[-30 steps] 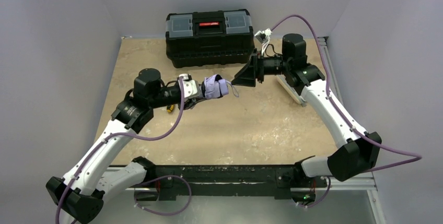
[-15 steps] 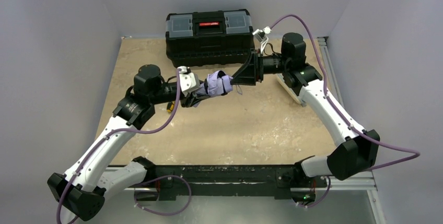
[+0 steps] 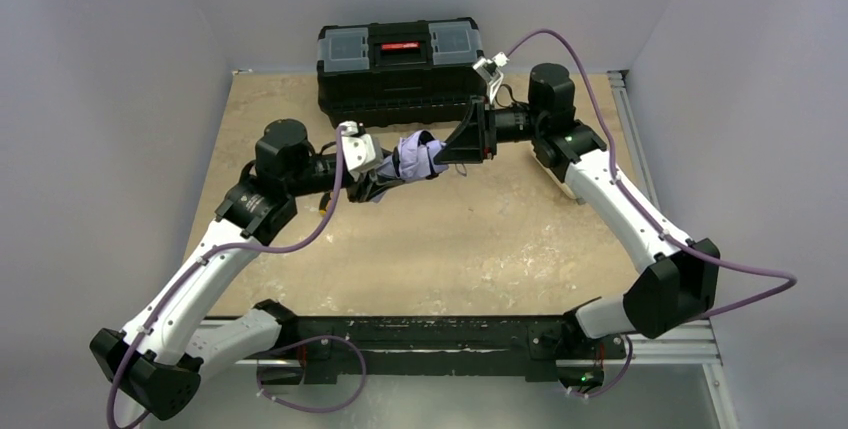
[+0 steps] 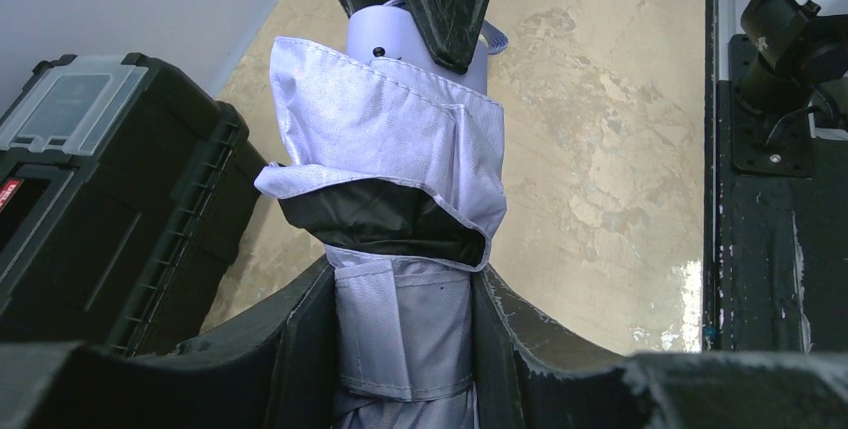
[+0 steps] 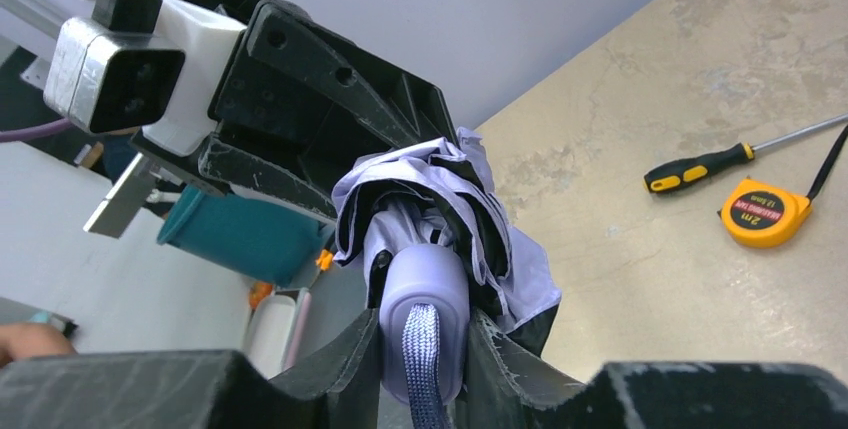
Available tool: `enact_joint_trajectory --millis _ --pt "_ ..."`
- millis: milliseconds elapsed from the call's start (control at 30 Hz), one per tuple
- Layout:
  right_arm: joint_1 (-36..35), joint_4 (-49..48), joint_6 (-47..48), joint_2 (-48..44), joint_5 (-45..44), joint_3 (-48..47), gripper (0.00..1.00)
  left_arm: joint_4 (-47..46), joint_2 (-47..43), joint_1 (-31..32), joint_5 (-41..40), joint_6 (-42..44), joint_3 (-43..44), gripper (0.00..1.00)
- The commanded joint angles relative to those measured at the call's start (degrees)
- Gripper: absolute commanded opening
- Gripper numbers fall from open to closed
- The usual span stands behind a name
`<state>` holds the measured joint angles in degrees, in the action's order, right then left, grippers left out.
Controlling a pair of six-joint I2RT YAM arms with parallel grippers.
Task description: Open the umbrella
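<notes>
Gripping a folded lavender-white fabric umbrella [image 3: 418, 157] mid-scene, seemingly off the mottled beige worktop [image 3: 480, 239]. Pinched at the canopy [image 4: 400, 139] by the left pincer [image 4: 400, 294], at the handle [image 5: 425, 294] by the right pincer [image 5: 422, 337].

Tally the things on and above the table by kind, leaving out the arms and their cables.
umbrella: 1
toolbox: 1
screwdriver: 1
tape measure: 1
case: 1
Total: 5
</notes>
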<state>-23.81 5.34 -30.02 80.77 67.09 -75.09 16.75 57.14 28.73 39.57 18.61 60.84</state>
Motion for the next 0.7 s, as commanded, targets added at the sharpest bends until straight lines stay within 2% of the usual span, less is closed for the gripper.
enact_joint_trajectory --millis 0,33,67,167,267,400,533,600,633,667 --pt "-0.78 -4.01 -1.72 0.23 2.50 -2.31 0.18 -3.96 -0.12 1.43 -0.39 1.48 3.40 0.00" --pt "-0.78 -4.24 -1.84 0.26 3.56 -2.61 0.07 -3.43 -0.08 1.49 -0.39 1.54 3.41 0.00" --pt "-0.48 -4.36 -2.00 0.24 3.99 -2.68 0.00 -2.87 -0.08 1.39 -0.65 1.38 3.41 0.00" --pt "2.82 -0.80 1.24 -0.46 4.13 -2.76 0.00 -1.29 -0.38 -0.20 0.19 0.22 2.51 0.00" --pt "7.95 6.97 8.34 -0.87 6.35 -3.93 0.00 -1.98 -0.99 -4.21 2.82 -0.42 -0.62 0.00" --pt "16.28 29.89 26.13 0.97 8.97 -8.06 0.00 2.29 -1.82 -10.06 6.24 6.11 -2.82 0.00" --pt "23.42 54.01 50.36 7.11 7.08 -15.60 0.00 9.47 -3.79 -13.75 8.61 15.96 -4.26 0.00" --pt "27.17 60.93 57.32 10.85 5.14 -19.25 0.00 9.96 -4.29 -15.65 9.65 16.78 -5.02 0.00" --pt "27.99 61.74 57.67 12.25 4.67 -20.28 0.16 9.96 -4.16 -16.29 9.98 16.31 -4.97 0.00" --pt "28.26 61.04 55.81 13.21 4.51 -21.15 0.40 9.97 -3.80 -16.41 10.00 15.77 -4.56 0.00"
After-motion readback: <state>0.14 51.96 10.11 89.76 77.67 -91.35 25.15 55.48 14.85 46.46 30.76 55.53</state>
